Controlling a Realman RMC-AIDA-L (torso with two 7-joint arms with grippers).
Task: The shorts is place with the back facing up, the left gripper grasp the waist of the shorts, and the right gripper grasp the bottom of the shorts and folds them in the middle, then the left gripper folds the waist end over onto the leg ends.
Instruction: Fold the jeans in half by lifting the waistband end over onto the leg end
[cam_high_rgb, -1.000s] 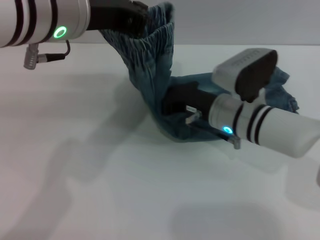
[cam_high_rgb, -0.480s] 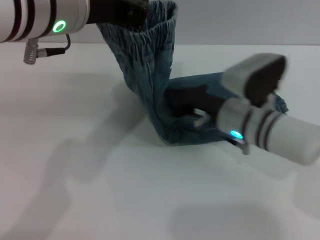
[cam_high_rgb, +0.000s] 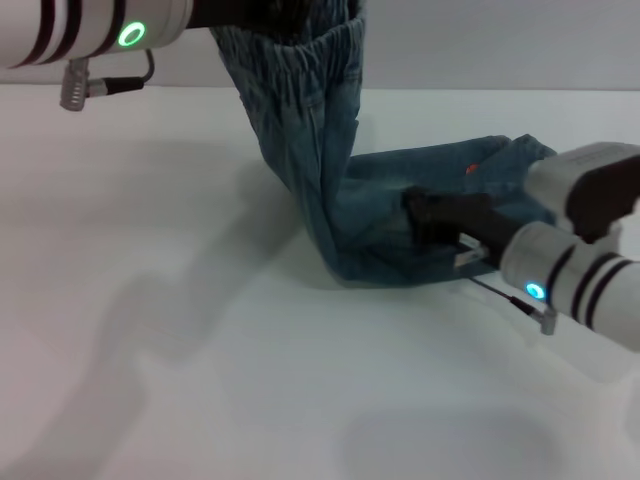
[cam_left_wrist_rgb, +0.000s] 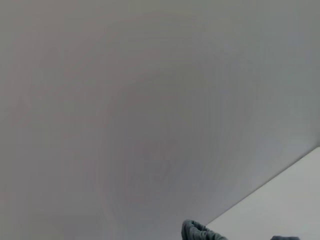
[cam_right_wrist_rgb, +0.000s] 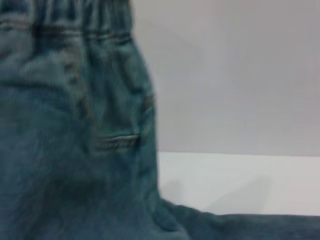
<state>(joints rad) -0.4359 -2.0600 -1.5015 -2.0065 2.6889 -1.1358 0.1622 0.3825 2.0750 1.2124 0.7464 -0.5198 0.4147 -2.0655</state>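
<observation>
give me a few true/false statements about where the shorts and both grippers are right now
1. The left gripper holds the waist of the shorts up off the table. True.
2. The shorts lie completely flat. False: the waist end stands raised while the leg part lies on the table.
3. The right gripper is low, at the part of the shorts lying on the table. True.
4. The right arm carries the green light. False: its light is blue; the green ring is on the left arm.
5. The waist end already rests on the leg ends. False: it is in the air.
</observation>
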